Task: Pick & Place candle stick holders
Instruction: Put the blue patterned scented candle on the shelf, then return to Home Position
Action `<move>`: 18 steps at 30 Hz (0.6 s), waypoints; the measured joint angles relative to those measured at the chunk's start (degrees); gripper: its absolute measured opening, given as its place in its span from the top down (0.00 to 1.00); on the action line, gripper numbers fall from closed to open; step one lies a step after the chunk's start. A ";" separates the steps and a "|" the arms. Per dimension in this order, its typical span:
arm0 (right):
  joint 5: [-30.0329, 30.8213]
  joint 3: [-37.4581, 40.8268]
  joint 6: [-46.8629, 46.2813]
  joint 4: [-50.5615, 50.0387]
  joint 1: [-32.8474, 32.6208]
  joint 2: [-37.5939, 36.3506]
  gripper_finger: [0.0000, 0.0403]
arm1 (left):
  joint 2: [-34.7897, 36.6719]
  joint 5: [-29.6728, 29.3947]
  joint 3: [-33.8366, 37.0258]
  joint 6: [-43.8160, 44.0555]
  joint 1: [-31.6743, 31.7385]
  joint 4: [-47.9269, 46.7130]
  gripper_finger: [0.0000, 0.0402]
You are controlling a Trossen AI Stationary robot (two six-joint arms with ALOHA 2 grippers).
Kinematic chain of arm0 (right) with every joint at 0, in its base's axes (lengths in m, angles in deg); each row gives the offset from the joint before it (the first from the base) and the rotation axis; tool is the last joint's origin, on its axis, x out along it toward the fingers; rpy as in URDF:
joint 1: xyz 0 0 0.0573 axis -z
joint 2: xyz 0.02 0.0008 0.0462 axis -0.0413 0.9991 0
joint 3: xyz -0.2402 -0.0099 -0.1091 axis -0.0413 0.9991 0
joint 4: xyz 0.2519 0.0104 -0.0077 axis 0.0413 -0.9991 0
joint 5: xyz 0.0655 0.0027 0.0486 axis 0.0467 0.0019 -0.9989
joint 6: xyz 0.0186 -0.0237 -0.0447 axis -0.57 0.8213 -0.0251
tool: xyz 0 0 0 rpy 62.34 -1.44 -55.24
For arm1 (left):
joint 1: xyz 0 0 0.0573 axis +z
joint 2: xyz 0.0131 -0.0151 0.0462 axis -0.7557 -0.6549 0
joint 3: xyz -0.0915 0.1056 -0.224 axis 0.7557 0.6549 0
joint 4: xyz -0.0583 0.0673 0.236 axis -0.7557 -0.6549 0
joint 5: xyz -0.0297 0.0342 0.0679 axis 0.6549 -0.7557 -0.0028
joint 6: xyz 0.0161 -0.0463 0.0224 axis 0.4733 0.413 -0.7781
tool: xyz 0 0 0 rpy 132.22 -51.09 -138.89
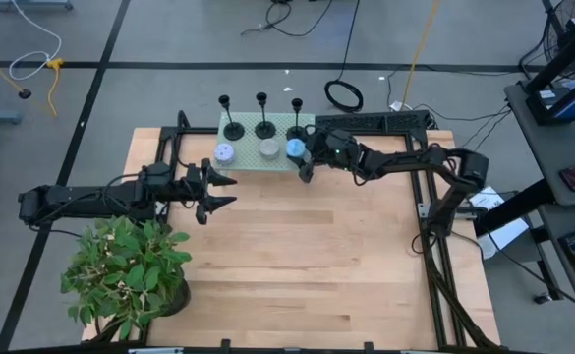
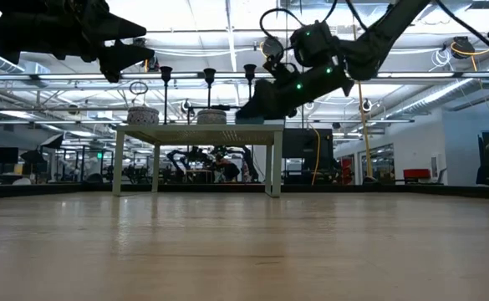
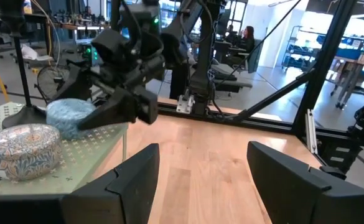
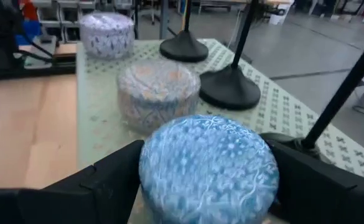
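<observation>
Three black candle stick holders (image 1: 231, 128) (image 1: 264, 126) (image 1: 297, 126) stand upright on their round bases along the far side of a small pale-green perforated stand (image 1: 248, 163). No gripper touches them. Three round tins sit in front of them: a purplish one (image 1: 224, 152), a beige one (image 1: 269, 148) and a blue one (image 1: 294, 147). My right gripper (image 1: 299, 154) is at the blue tin (image 4: 210, 165), one finger on either side of it. My left gripper (image 1: 220, 192) is open and empty, above the wood just near of the stand's left end. My right gripper has the blue tin's round side wall (image 4: 145, 171) between its two fingers (image 4: 110, 183), which lie against opposite sides of it. It comes slanting down from the table's right side. The tin is upright; whether its bottom is still on the stand cannot be told.
A potted leafy plant (image 1: 130, 270) stands at the table's near left corner. The nearest holder's base (image 4: 294, 144) and stem (image 4: 346, 87) are close beside my right gripper's finger. Bare wood (image 1: 316, 256) stretches across the middle and near right.
</observation>
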 joint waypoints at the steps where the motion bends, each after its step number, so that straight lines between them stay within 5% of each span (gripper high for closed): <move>1: 0.17 0.00 0.03 0.83 0.00 0.56 0.21 | 0.02 0.02 0.00 -0.02 0.00 0.00 0.38; 10: 0.17 0.13 0.27 1.22 0.24 -0.61 0.11 | 0.01 0.02 0.00 -0.37 0.01 -0.07 0.38; 18: 0.25 0.11 -2.58 -3.11 -0.74 -10.61 0.11 | 0.25 0.00 0.00 -1.50 0.02 3.17 0.38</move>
